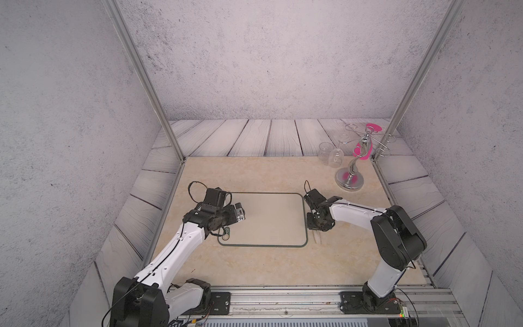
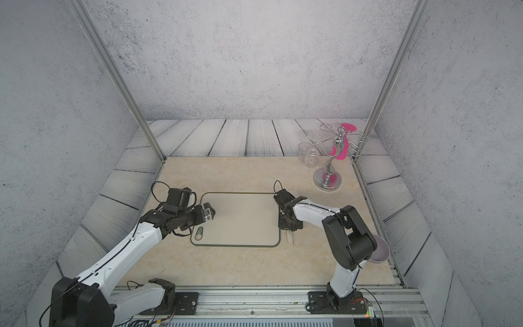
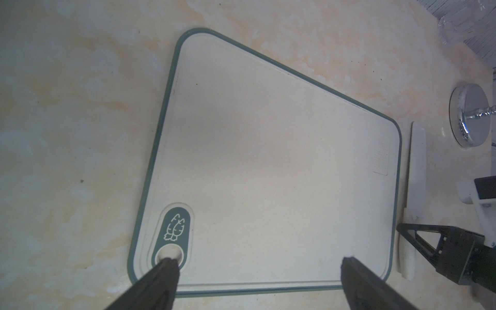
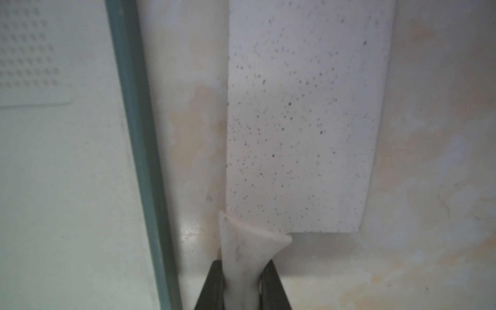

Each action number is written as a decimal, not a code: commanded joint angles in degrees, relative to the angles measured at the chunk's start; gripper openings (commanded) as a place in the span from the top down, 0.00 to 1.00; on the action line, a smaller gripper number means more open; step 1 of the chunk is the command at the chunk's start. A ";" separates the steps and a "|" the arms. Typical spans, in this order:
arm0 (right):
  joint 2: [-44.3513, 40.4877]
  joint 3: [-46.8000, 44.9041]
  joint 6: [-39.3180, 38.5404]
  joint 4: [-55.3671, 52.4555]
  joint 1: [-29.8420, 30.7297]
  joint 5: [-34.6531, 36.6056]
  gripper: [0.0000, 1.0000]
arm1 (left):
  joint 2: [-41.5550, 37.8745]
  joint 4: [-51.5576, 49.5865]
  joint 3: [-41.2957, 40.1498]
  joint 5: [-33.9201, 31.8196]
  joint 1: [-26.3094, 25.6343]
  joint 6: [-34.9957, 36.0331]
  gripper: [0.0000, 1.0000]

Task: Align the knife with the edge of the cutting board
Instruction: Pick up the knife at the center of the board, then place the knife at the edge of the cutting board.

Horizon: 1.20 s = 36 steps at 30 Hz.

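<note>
A staged robot test cell — printed plaster walls (image 1: 268,56), aluminium posts (image 1: 147,85), marble-look tabletop (image 1: 268,175), base rail (image 1: 283,301)

A: What did the desk (image 1: 268,175) carry?
B: The cutting board (image 1: 268,220) lay flat at its middle. The knife (image 3: 417,161) lay just beside the board's right short edge, not touching. A chrome stand (image 1: 349,181) stood far right, with glasses (image 1: 325,153) near it.
</note>
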 commanded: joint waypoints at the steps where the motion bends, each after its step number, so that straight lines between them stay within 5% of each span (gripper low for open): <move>1: -0.59 -0.82 0.49 -3.06 0.03 2.87 0.92 | 0.19 -1.15 -0.47 -0.43 -0.49 -0.42 0.00; 15: -6.92 1.69 3.55 -9.26 3.62 7.88 0.95 | -0.08 -1.18 -0.70 -0.11 -0.98 -1.01 0.00; 36: -4.53 6.21 19.62 -11.99 19.97 11.18 0.93 | 1.67 -5.04 1.34 -1.22 -4.98 -2.45 0.00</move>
